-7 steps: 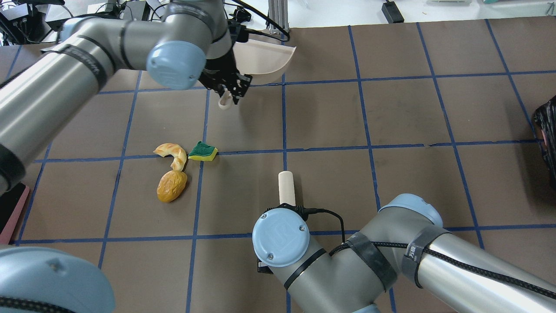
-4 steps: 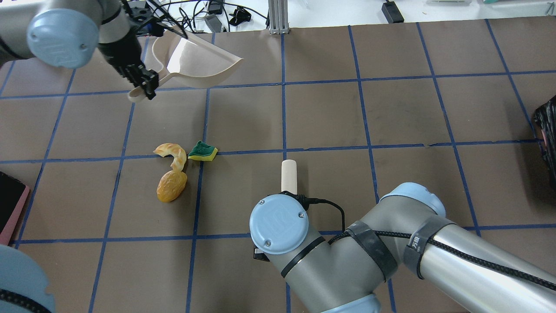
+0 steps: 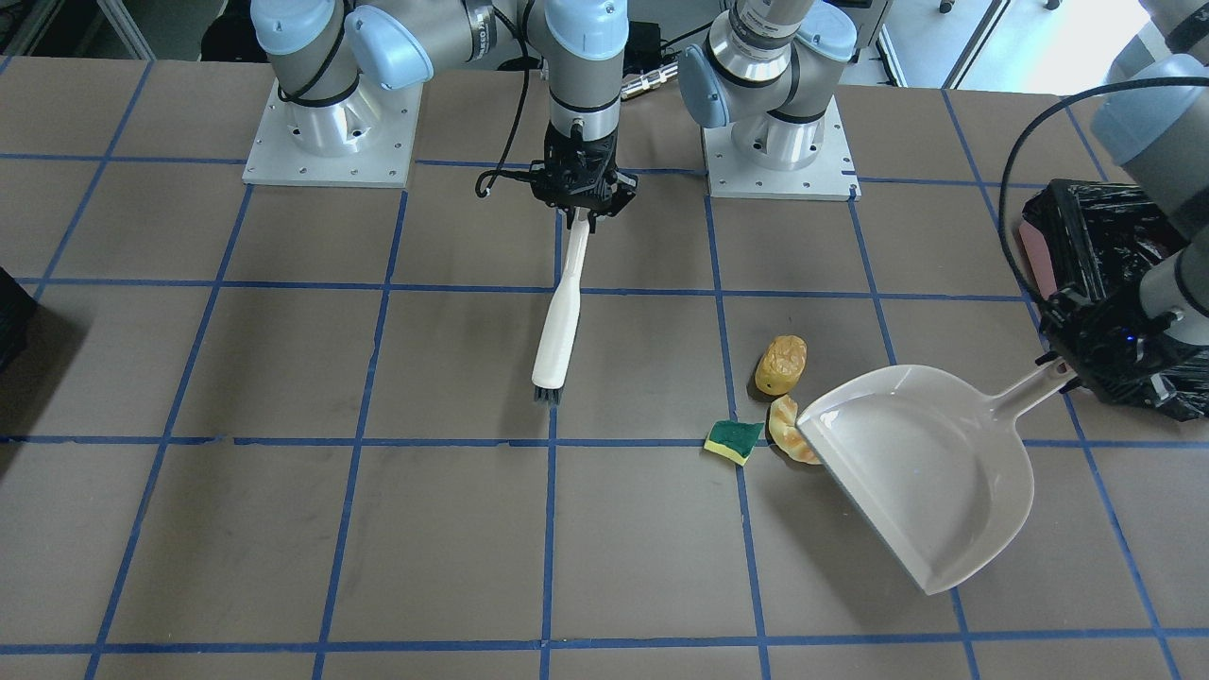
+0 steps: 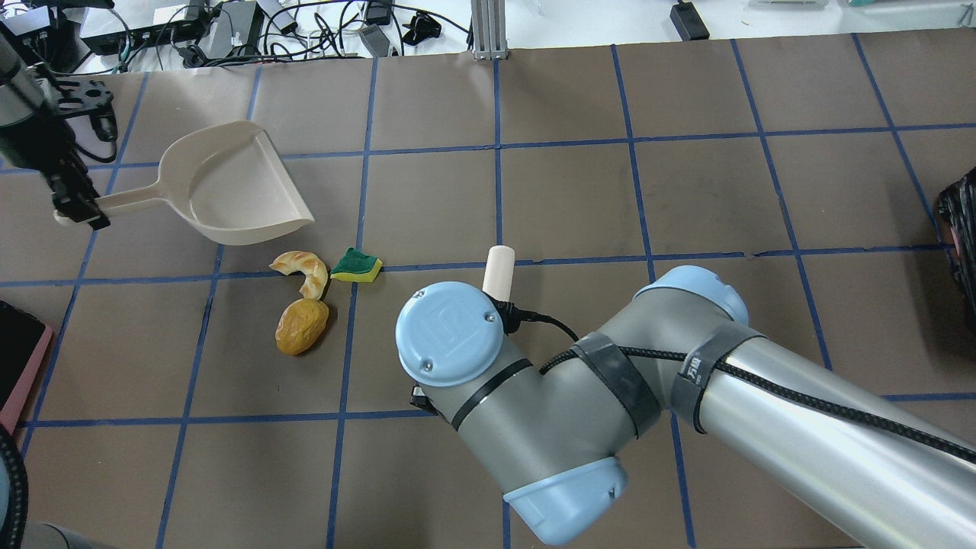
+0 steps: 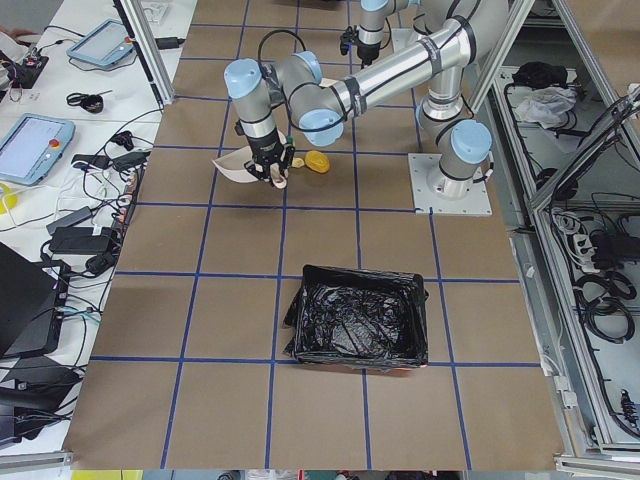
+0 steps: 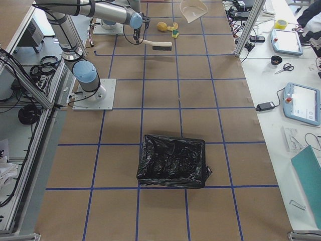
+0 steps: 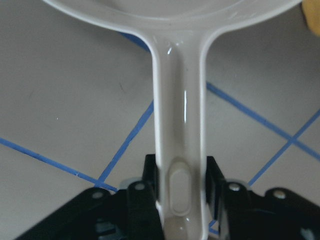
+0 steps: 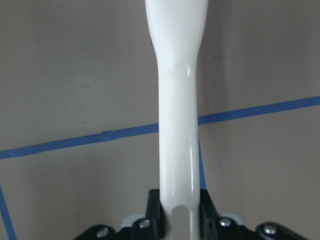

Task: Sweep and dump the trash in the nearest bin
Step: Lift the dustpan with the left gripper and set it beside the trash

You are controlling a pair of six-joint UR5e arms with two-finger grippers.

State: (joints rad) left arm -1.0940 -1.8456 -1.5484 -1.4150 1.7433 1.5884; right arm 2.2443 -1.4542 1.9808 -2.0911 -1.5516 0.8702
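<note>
Where seen from its own wrist camera, left pincer [image 7: 182, 200] clamped narrow on the end of the dustpan [image 4: 229, 183] handle, fingers [image 7: 149, 185] pressed against both sides of it. Pan hollow-side-up over the bench [image 4: 579, 198], open lip turned toward the croissant piece [image 4: 303, 268] and just beside it; touching or apart, cannot tell. Sponge piece [image 4: 356, 265] just beside the croissant piece on its right. Potato piece [image 4: 302, 326] close against its other end, nearer the robot. Right pincer [image 3: 584, 212] closed to a narrow gap on the handle tip of the white brush [image 3: 557, 321], bristles pointing away from the robot and apart from all three pieces. Black-lined pink bin [image 3: 1086, 236] at the bench's left end, beyond the left pincer, well apart from the pieces.
</note>
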